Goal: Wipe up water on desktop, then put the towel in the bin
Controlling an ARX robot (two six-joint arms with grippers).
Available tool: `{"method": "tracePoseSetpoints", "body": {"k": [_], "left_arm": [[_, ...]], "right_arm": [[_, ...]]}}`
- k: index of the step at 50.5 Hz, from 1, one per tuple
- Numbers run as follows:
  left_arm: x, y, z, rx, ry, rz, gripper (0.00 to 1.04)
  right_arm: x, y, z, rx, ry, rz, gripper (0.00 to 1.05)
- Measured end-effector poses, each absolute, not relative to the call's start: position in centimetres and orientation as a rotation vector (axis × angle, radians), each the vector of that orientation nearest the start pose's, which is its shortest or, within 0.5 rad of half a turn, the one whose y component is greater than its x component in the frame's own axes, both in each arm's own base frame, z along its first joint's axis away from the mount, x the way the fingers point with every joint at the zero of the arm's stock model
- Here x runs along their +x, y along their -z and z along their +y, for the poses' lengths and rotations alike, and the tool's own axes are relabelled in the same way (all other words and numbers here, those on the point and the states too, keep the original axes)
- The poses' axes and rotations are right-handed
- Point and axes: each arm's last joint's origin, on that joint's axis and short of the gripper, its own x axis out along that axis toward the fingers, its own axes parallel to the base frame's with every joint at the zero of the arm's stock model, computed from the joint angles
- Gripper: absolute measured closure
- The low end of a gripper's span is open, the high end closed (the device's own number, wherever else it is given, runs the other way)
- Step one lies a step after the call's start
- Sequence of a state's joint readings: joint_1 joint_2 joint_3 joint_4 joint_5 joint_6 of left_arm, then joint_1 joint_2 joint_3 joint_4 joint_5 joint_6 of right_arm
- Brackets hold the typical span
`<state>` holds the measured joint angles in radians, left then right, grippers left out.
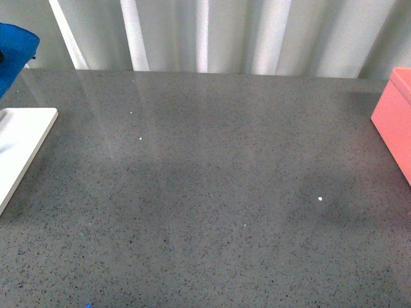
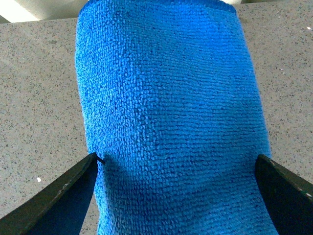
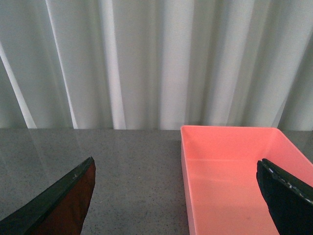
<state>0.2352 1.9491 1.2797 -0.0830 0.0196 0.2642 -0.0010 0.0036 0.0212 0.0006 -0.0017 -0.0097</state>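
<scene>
since the towel (image 2: 171, 122) is soft, limp and light, the left gripper (image 2: 176, 196) holds it bunched between half-spread fingers, grip point hidden.

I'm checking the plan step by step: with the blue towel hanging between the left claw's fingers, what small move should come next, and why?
Probably carry the towel in the left claw down onto the middle of the desktop to start wiping. It hangs above the stone at the far left, no puddle shows clearly, and the pink bin, at the right edge, is empty.

Desktop (image 1: 212, 192) carries white board (image 1: 22, 144), pink bin (image 1: 395, 119).
</scene>
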Motion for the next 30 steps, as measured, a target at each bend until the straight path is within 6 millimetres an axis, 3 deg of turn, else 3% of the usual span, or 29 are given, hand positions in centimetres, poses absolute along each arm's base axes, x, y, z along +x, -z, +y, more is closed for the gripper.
{"method": "tracePoseSetpoints", "body": {"k": [9, 14, 21, 30], "left_arm": [[40.7, -17.6, 9.8, 0.149, -0.11, 0.767, 0.08], [40.7, -17.7, 9.9, 0.141, -0.112, 0.754, 0.3], [40.4, -17.5, 10.0, 0.133, -0.118, 0.756, 0.49], [39.5, -18.0, 9.9, 0.112, -0.119, 0.742, 0.84]], "right_arm": [[9.7, -17.0, 0.0, -0.01, -0.001, -0.018, 0.07], [9.7, -17.0, 0.0, -0.01, -0.001, -0.018, 0.07], [9.7, -17.0, 0.0, -0.01, -0.001, -0.018, 0.07], [9.7, -17.0, 0.0, -0.01, -0.001, -0.018, 0.07]]}}
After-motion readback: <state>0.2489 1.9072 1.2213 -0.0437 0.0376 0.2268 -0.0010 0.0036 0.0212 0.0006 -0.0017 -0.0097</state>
